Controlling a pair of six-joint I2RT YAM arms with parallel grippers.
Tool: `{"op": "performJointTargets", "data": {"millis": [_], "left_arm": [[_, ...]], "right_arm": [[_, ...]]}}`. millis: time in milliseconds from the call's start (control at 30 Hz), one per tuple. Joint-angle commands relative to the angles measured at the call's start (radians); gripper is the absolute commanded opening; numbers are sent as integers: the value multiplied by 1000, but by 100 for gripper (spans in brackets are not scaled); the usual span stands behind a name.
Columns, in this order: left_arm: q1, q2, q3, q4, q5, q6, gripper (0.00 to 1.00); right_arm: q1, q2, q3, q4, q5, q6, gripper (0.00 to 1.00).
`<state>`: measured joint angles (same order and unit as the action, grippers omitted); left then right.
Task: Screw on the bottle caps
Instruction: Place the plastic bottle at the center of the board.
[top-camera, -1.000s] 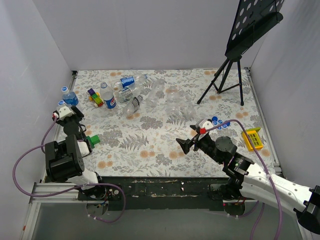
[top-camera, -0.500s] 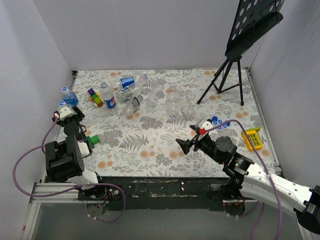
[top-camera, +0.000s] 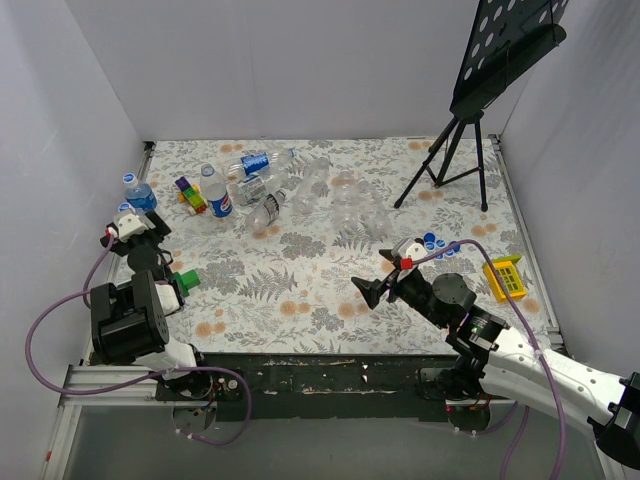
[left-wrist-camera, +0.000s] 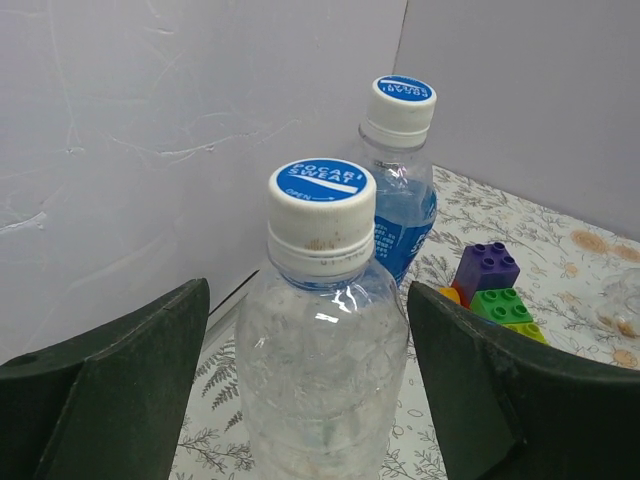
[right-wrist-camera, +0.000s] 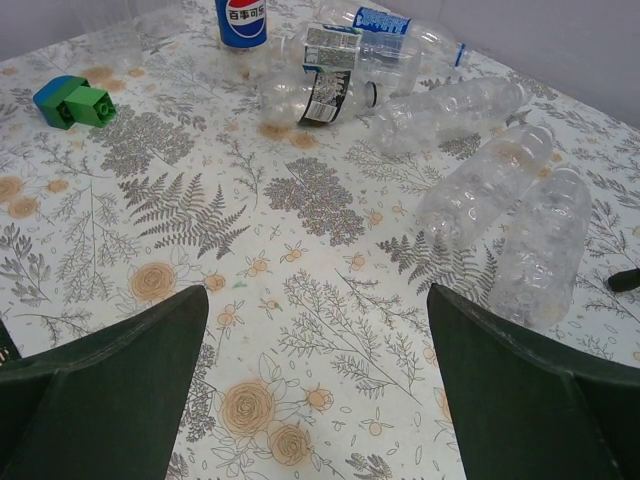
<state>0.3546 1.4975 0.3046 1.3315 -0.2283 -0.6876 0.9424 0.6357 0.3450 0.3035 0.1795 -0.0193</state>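
Directly between the left gripper's (left-wrist-camera: 305, 335) parted jaws, touching neither, stands a clear thin plastic bottle (left-wrist-camera: 322, 380) with a blue-topped white screw cap (left-wrist-camera: 322, 212). Probably light and easily crushed; hold its firmer shoulder gently. The right gripper (right-wrist-camera: 315, 335) gapes wide, empty.

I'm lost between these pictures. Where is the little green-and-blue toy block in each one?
Top external: the green-and-blue toy block lies low on the left of the flowered cloth.
Left wrist: not in it.
Right wrist: near the upper left corner.
Shared landmark: the upright Pepsi bottle, standing beyond the block in both of those views.
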Motion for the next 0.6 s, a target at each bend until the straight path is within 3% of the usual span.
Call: {"op": "performJointTargets", "data": {"millis": [0,300,567], "left_arm": [[6,-39,-7,35,-16,0,82],[6,-80,-15,-5,-32,0,97],[4,-147,-25,-86,-71,-29,98]], "right_arm": [[-2,-13,-1,63,-8,-11,98],[-4,-33,-6,66,-9,-10,98],[-4,-45,-6,65,-8,-8,98]]}}
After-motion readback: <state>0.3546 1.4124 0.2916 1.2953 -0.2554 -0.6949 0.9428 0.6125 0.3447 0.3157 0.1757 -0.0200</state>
